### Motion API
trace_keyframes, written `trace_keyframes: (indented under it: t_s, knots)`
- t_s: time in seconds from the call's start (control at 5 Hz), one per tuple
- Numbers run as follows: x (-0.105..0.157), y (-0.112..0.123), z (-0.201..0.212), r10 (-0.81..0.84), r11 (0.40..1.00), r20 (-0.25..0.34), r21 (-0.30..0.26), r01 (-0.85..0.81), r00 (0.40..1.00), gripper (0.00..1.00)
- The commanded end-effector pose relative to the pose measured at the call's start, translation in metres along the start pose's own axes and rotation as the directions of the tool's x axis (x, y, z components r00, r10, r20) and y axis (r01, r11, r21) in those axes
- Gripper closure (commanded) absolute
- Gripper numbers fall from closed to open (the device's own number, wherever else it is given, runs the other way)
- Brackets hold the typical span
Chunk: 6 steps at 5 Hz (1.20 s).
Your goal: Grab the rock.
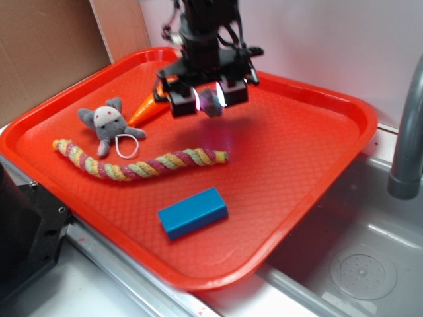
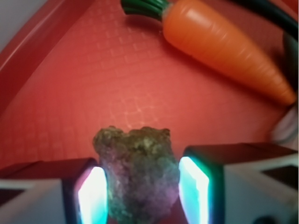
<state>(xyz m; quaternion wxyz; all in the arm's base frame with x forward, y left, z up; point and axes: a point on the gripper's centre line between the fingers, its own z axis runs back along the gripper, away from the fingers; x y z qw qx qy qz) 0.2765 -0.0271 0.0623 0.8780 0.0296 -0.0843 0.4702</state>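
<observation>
The rock (image 1: 211,101) is a small lumpy grey-brown stone, held between my gripper's (image 1: 210,100) two glowing pads and lifted clear above the red tray (image 1: 291,165). In the wrist view the rock (image 2: 138,172) fills the gap between the lit fingers (image 2: 92,196), which press on both its sides. My gripper (image 2: 142,193) is shut on it. The tray floor shows well below the stone.
An orange toy carrot (image 1: 147,110) lies behind and left of the gripper, seen also in the wrist view as the carrot (image 2: 224,44). A grey plush mouse (image 1: 108,123), a twisted rope toy (image 1: 142,165) and a blue block (image 1: 192,212) lie on the tray. A sink and grey faucet (image 1: 408,139) are at right.
</observation>
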Motion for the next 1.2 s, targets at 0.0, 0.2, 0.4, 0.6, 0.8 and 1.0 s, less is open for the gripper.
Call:
trace_keyframes:
  t_s: [0.0, 0.2, 0.4, 0.6, 0.8, 1.0]
  knots:
    - [0.029, 0.016, 0.071, -0.309, 0.946, -0.069, -0.129, 0.298, 0.949, 1.0]
    - [0.031, 0.03, 0.1, -0.493, 0.865, -0.081, -0.154, 0.478, 0.866, 1.0]
    - [0.027, 0.042, 0.119, -0.554, 0.824, -0.044, -0.17, 0.54, 0.831, 1.0]
    - [0.022, 0.053, 0.132, -0.607, 0.782, -0.01, -0.187, 0.595, 0.795, 1.0]
    - [0.009, 0.06, 0.141, -0.642, 0.748, 0.016, -0.206, 0.631, 0.766, 1.0]
    - [0.013, 0.061, 0.141, -0.63, 0.76, -0.007, -0.21, 0.615, 0.777, 1.0]
